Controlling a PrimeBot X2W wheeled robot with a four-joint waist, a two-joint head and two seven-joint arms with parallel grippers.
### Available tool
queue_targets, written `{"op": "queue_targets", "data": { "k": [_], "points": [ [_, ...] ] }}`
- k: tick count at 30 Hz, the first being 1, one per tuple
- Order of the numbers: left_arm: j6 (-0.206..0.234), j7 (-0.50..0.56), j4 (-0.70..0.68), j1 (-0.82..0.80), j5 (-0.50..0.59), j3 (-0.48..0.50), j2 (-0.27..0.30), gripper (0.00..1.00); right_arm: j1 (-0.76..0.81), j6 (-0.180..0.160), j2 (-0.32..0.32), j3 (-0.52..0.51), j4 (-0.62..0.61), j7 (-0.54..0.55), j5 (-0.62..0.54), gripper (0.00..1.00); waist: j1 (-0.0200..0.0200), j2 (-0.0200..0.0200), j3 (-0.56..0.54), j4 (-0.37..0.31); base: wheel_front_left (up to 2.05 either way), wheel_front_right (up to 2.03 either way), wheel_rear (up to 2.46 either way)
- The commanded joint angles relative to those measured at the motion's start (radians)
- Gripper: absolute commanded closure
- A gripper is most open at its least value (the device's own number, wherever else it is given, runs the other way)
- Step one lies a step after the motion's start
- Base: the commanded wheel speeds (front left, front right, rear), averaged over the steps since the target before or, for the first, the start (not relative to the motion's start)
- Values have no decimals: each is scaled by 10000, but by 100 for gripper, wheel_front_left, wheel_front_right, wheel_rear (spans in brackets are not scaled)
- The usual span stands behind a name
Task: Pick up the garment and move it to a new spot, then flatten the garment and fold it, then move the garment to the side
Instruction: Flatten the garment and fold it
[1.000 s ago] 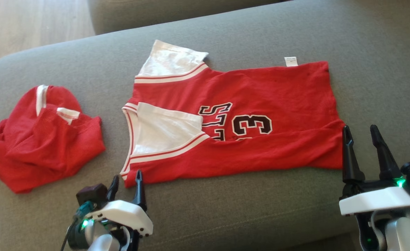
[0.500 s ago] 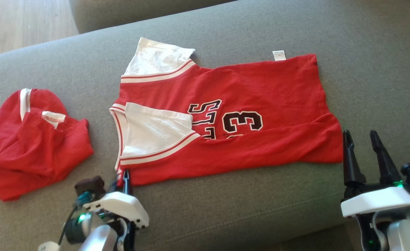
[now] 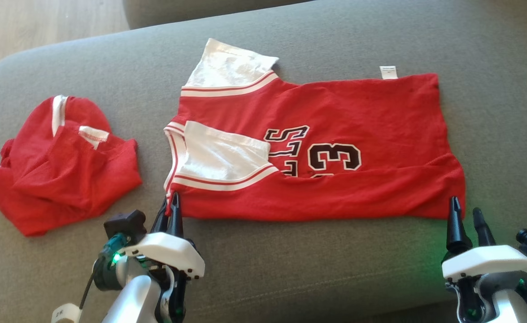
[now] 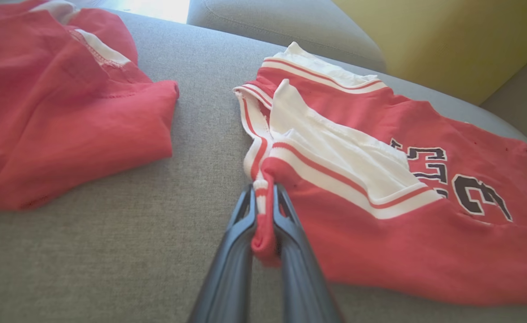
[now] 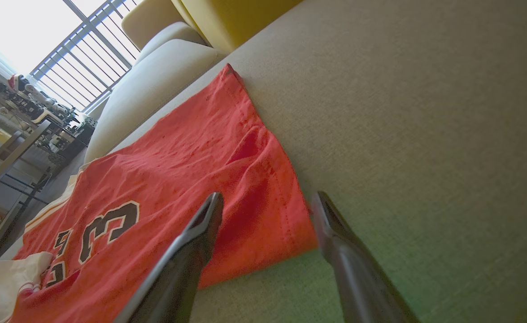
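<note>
1. Your red jersey [image 3: 317, 148] lies spread on the grey sofa cushion [image 3: 290, 269] at the centre of the head view. Its collar points to 9 o'clock and its hem to 3 o'clock. The near white sleeve is turned in, and the near long edge is already doubled over the lower part of the number.
2. A second ago your left gripper [image 4: 263, 195] stood with its fingers apart, just short of the shoulder corner at 7 o'clock. Now the fingers have come together on that corner. The left wrist view shows a roll of red cloth and striped trim squeezed between them.
3. Your right gripper [image 5: 267, 199] has come down to the hem corner at 4 o'clock. Its fingers stay apart, one over the cloth and one over bare cushion. They straddle the corner, and I cannot tell whether either touches it.
4. The whole head view has also shifted, so read that as camera motion. The jersey itself looks to lie where it did.
5. For you this means one end of the near edge is secured and the other is not. I judge that the fold is under way. Close the right fingers on the hem corner before you lift, or the cloth will likely skew.
6. A second red garment [image 3: 61, 166] sits crumpled at 9 o'clock, well apart from the jersey. Keep the carried edge away from it.
</note>
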Motion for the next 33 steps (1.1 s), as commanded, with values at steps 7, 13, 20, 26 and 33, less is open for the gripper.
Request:
{"op": "queue_targets", "data": {
  "k": [7,13,20,26,33],
  "points": [
    [105,-59,-1327,137,391,335,63,100,-1210,0,-43,-67,1956,-308,421,0,0,0,103,418,0,0,0],
    [114,-59,-1520,245,420,258,62,100,-1691,0,-43,-283,2941,-350,121,0,0,0,134,544,0,0,0],
    [102,-59,-1506,297,432,282,62,100,-1934,0,-43,-272,3370,-356,119,21,0,0,89,524,0,0,0],
    [104,-59,-1461,293,418,279,62,100,-1901,0,-43,65,3256,-356,90,100,0,0,43,465,0,0,0],
    [15,-59,-1139,458,503,157,62,100,-1645,0,-43,-195,2792,-357,-873,100,0,0,-236,393,0,0,0]
  ]
}}
